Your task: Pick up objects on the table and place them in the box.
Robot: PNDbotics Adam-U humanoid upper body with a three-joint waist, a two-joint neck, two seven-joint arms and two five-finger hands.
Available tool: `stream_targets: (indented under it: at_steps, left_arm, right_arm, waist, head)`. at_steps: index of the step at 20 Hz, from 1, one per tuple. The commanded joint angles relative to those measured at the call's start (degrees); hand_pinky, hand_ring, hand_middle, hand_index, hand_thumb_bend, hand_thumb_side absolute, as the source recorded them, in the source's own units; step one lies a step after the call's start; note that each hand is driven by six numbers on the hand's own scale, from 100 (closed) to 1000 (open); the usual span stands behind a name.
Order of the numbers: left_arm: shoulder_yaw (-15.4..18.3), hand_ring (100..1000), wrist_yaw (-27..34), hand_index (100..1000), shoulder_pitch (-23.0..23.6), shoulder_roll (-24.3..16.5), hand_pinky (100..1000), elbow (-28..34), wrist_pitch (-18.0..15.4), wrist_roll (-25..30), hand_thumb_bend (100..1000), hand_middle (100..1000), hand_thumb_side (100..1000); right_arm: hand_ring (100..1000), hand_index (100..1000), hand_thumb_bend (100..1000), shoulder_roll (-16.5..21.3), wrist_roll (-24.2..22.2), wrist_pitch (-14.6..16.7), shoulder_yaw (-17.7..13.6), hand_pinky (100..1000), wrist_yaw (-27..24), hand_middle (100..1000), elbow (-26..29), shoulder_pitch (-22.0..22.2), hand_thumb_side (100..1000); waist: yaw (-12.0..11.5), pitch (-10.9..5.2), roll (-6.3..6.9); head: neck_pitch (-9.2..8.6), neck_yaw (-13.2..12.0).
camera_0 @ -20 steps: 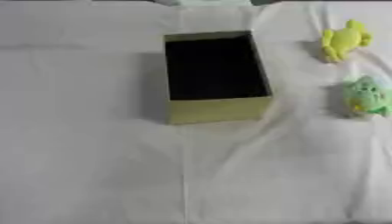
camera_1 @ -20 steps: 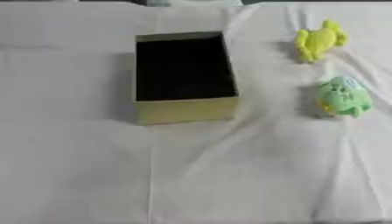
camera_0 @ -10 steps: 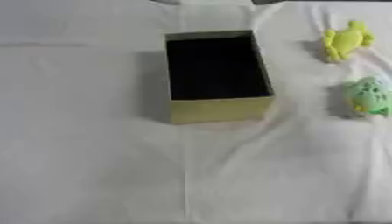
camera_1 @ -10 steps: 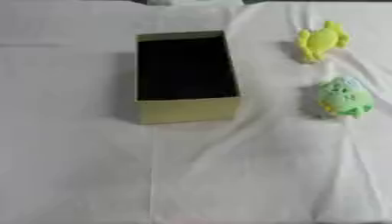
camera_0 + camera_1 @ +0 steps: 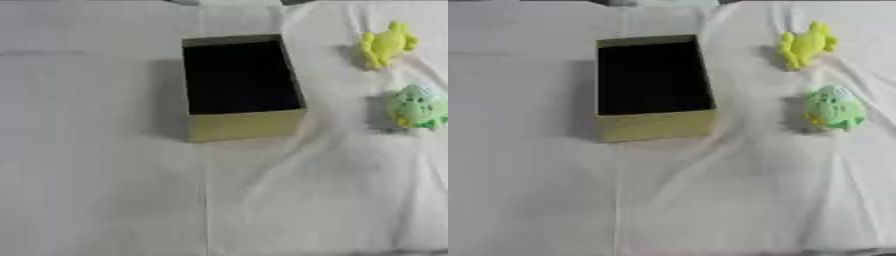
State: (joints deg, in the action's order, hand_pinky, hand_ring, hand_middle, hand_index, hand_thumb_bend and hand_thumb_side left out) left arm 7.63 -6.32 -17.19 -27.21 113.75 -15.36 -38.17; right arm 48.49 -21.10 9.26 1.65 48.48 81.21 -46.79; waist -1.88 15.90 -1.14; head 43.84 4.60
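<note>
An open gold-sided box (image 5: 241,125) with a dark inside stands on the white cloth, a little left of the middle. To its right, near the far edge, lies a yellow toy (image 5: 805,45) with limbs spread. Closer to me on the right sits a round green toy (image 5: 833,107) with small yellow marks. Both toys rest on the cloth, apart from the box and from each other. Neither of my hands shows in either view.
A wrinkled white cloth (image 5: 105,190) covers the whole table, with folds running from right of the box toward the near left. A pale object (image 5: 671,2) peeks in at the far edge, behind the box.
</note>
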Motion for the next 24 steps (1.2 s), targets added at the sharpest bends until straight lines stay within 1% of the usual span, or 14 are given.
stream_targets:
  at_steps: [1, 3, 4, 5, 7, 13, 16, 18, 21, 24]
  left_arm:
    - [0.28, 560, 0.14, 748, -0.73, -1.06, 553, 0.84, -0.03, 0.29, 176, 643, 756]
    - [0.24, 560, 0.18, 748, -0.75, -1.07, 553, 0.84, -0.02, 0.38, 175, 643, 755]
    - [0.23, 560, 0.19, 748, -0.76, -1.08, 553, 0.84, -0.02, 0.42, 175, 643, 755]
    - [0.23, 560, 0.21, 748, -0.76, -1.08, 553, 0.84, -0.02, 0.44, 175, 643, 755]
    - [0.23, 560, 0.25, 748, -0.75, -1.06, 553, 0.84, -0.02, 0.47, 175, 643, 755]
    - [0.23, 560, 0.33, 748, -0.76, -1.1, 553, 0.84, -0.07, 0.53, 175, 644, 754]
    - [0.22, 560, 0.37, 748, -0.77, -1.1, 554, 0.84, -0.07, 0.58, 176, 643, 754]
    - [0.19, 559, 0.41, 748, -0.78, -1.12, 554, 0.84, -0.07, 0.62, 175, 643, 753]
    - [0.11, 559, 0.48, 747, -0.88, -1.11, 554, 0.84, -0.08, 0.74, 175, 643, 753]
    - [0.05, 558, 0.54, 747, -0.87, -1.05, 554, 0.84, -0.06, 0.84, 174, 643, 753]
  right_arm:
    - [921, 908, 523, 2.93, -2.78, 2.61, 1.26, 918, 1.59, 876, -1.12, -0.59, 185]
    - [926, 915, 473, 3.09, -4.49, 4.23, 1.6, 922, 2.77, 886, -1.76, -0.58, 113]
    - [927, 919, 456, 3.12, -5.38, 4.8, 1.6, 924, 3.28, 889, -2.06, -0.61, 100]
    - [925, 933, 435, 3.12, -6.31, 5.19, 1.58, 925, 3.61, 895, -2.24, -0.67, 100]
    - [922, 944, 430, 3.09, -8.28, 5.5, 1.51, 925, 3.98, 898, -2.25, -0.83, 100]
    - [920, 964, 423, 3.33, -13.27, 4.74, 1.11, 932, 3.52, 909, -0.74, -0.93, 100]
    - [921, 977, 442, 3.76, -14.88, 4.23, 1.47, 939, 3.08, 918, -0.63, -0.77, 100]
    - [921, 980, 483, 4.26, -15.96, 4.26, 2.34, 941, 2.49, 919, -1.26, -0.71, 100]
    - [918, 979, 513, 4.7, -16.85, 4.89, 3.9, 938, 1.62, 917, -3.23, -1.28, 126]
    - [917, 978, 529, 4.33, -16.6, 5.67, 4.95, 935, 1.39, 917, -5.78, -2.26, 145]
  waist:
    - [-0.05, -0.94, 0.04]
    - [-0.04, -0.97, 0.06]
    - [-0.04, -0.99, 0.08]
    - [-0.03, -1.01, 0.09]
    - [0.01, -1.03, 0.11]
    - [0.16, -1.1, 0.12]
    - [0.22, -1.1, 0.08]
    - [0.28, -1.1, 0.06]
    - [0.29, -1.14, 0.07]
    - [0.1, -1.13, 0.18]
  head:
    - [0.28, 0.1]
    - [0.28, 0.04]
    - [0.28, 0.03]
    - [0.28, 0.02]
    - [0.28, -0.02]
    - [0.28, -0.19]
    - [0.28, -0.3]
    - [0.28, -0.4]
    - [0.28, -0.47]
    - [0.28, -0.33]
